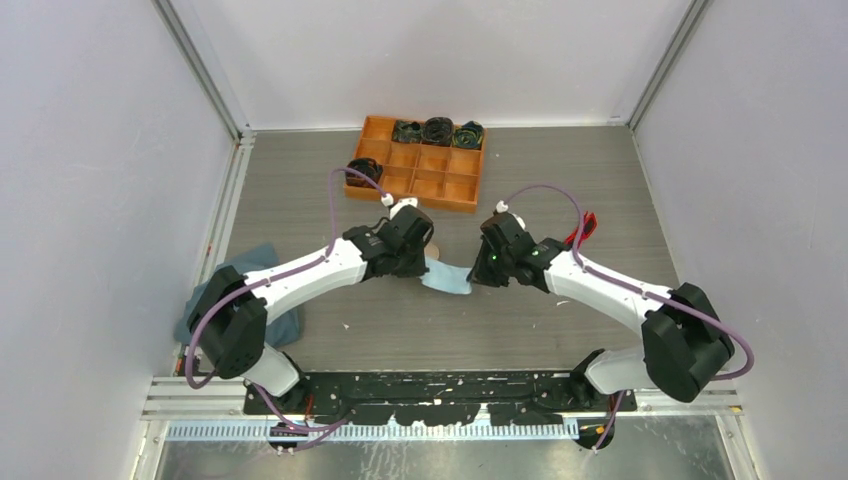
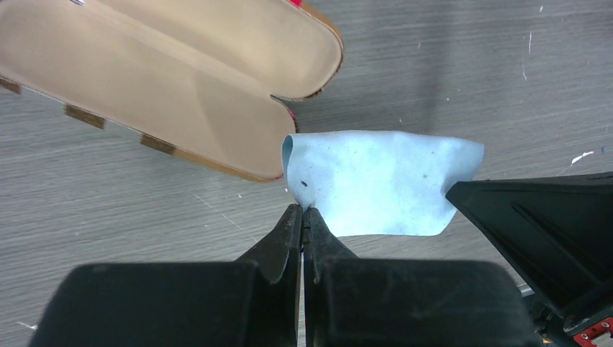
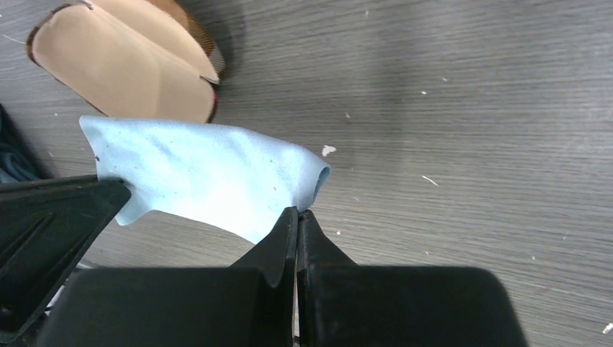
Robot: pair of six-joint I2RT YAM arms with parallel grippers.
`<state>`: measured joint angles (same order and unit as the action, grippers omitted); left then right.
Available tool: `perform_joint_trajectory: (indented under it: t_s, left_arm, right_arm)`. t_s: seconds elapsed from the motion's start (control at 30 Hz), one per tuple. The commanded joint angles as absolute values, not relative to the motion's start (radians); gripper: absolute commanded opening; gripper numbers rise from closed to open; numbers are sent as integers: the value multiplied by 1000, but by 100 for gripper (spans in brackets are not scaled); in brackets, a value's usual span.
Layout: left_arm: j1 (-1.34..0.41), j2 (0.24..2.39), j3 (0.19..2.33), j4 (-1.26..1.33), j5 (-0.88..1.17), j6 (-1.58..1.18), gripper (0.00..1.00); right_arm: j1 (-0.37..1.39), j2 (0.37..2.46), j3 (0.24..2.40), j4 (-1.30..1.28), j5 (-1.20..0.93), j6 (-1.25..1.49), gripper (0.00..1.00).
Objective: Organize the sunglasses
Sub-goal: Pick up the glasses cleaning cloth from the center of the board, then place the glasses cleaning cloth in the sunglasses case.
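Room: white wall panels [image 1: 100,150] on 3 sides, metal rails at the corners. Grey wood-grain table [image 1: 560,160], matte, flecked w/ small white specks.

Far centre: orange plastic tray [image 1: 445,185] w/ square compartments. 3 dark rolled bundles [image 1: 437,130] sit in its back row, and 1 more dark roll [image 1: 363,170] is in a compartment at the tray's left edge.

By my left arm's base: crumpled dark blue fabric [image 1: 258,257], soft, partly under the arm.

Mid-table, btwn my wrists: open oblong glasses case [image 2: 166,79]. It has rounded ends and a smooth tan lining, w/ tan-and-black plaid showing along the outer edge. Both halves lie face up.

Just beside the case: thin light blue cloth [image 2: 376,181], soft, spanning btwn my 2 end effectors, edges curling at the pinched ends. Can't tell if it clears the table.

Red plastic sunglasses [image 1: 586,227]: on the table right of centre, just behind my right forearm, well apart from case & cloth. Mostly in view, red frame and dark lens showing. Its long axis runs approx near-to-far, leaning right. Which way the lenses face, can't tell.

Left end effector [image 2: 303,211]: black fingers pressed fully together, pinching 1 corner of the light blue cloth. Right end effector [image 3: 297,212]: also fully closed, pinching the opposite end.
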<state>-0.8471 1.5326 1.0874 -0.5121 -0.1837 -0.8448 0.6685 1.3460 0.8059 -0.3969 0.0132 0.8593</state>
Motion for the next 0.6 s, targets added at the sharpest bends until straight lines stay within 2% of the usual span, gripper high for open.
perform_joint_trajectory:
  t_s: [0.0,0.27,0.57]
  left_arm:
    - [-805,1479,1129,-540,-167,-781,1]
    - [-671,1496,1183,-603,-68,-678,1]
    - [-551,1650,1332,-725,-5,-542,1]
  right_arm:
    - [677,1387,892,-383,14,857,1]
    - [700,1535,1049,-366,-37,849,0]
    - [712,1698,1167,-318,-80,861,0]
